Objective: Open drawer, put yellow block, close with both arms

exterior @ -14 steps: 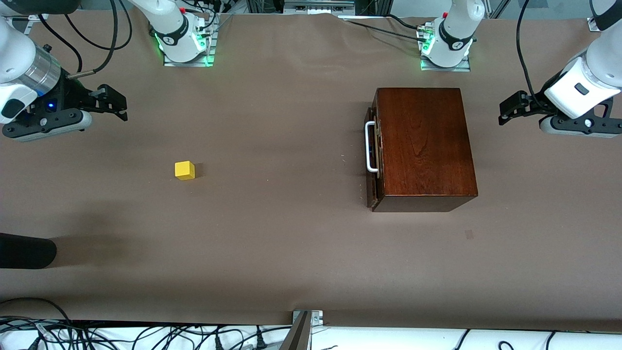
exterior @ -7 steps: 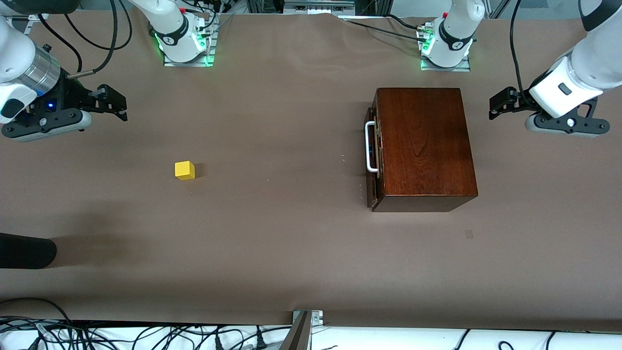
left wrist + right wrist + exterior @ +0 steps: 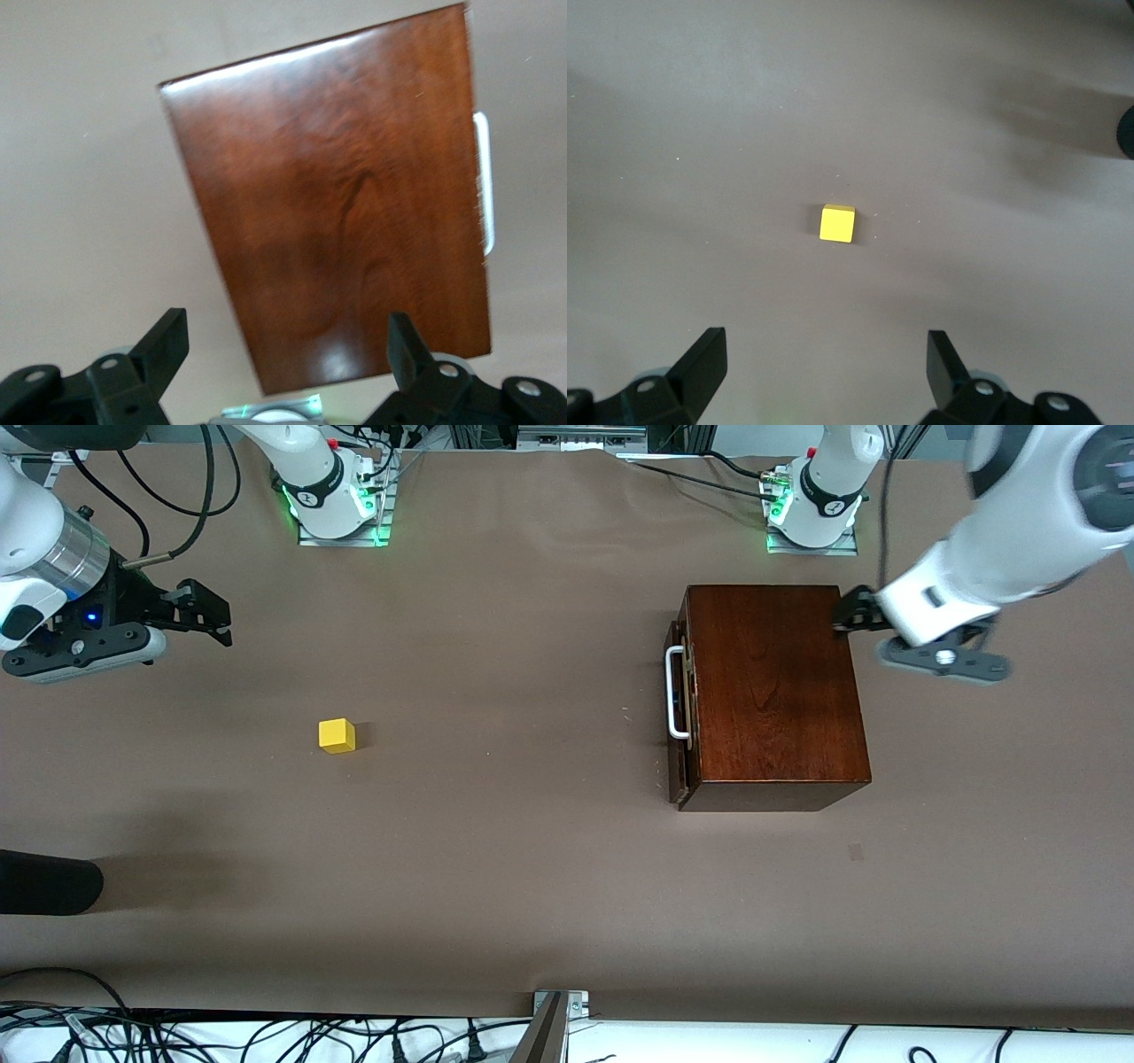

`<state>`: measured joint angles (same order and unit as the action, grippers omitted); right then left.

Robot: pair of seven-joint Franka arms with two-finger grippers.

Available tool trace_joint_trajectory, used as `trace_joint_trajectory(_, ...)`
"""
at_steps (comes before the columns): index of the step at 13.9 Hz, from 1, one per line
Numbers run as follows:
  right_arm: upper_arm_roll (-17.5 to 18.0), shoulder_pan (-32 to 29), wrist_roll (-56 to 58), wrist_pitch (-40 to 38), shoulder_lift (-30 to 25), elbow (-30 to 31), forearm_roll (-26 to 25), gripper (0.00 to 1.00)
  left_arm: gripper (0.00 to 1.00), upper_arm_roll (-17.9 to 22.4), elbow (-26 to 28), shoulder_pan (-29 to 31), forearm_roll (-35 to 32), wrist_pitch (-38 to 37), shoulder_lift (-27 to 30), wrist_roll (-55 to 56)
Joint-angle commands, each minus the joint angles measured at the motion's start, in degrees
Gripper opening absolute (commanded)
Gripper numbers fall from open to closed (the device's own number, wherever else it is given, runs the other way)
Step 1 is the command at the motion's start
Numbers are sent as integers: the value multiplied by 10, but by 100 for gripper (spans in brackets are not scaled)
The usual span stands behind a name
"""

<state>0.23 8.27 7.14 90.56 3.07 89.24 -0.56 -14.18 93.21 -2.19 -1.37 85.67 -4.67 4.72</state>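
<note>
The yellow block [image 3: 337, 735] lies on the brown table toward the right arm's end, and it also shows in the right wrist view [image 3: 837, 223]. My right gripper [image 3: 208, 615] [image 3: 827, 354] hangs open and empty above the table, apart from the block. The dark wooden box [image 3: 771, 691] stands toward the left arm's end. Its drawer front sits flush against it, and the white handle [image 3: 675, 693] [image 3: 483, 177] faces the block. My left gripper [image 3: 852, 615] [image 3: 283, 341] hovers open and empty over the box's edge on the side away from the handle, with the box top [image 3: 354, 204] below it.
The two arm bases [image 3: 337, 505] [image 3: 811, 514] stand along the table edge farthest from the front camera. A dark rounded object [image 3: 44, 881] pokes in at the right arm's end, nearer the camera. A metal bracket [image 3: 558, 1010] and cables line the nearest edge.
My left arm has swung in from the table's end toward the box, and its gripper now hangs over the box's edge. The right arm, block and box have not moved.
</note>
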Motion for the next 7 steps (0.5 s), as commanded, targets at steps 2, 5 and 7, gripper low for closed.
trace_joint_trajectory(2,4,-6,-10,5,3,-12,-3,100,100,-61,-20,-5,2,35,-54,99)
trace_joint_trajectory(5,4,-8,-27,5,3,-12,-3,100,100,-66,-19,-53,0,84,-85,188)
trace_joint_trajectory(7,4,-8,-26,5,1,-12,-5,100,100,-66,-18,-95,-19,117,-111,264)
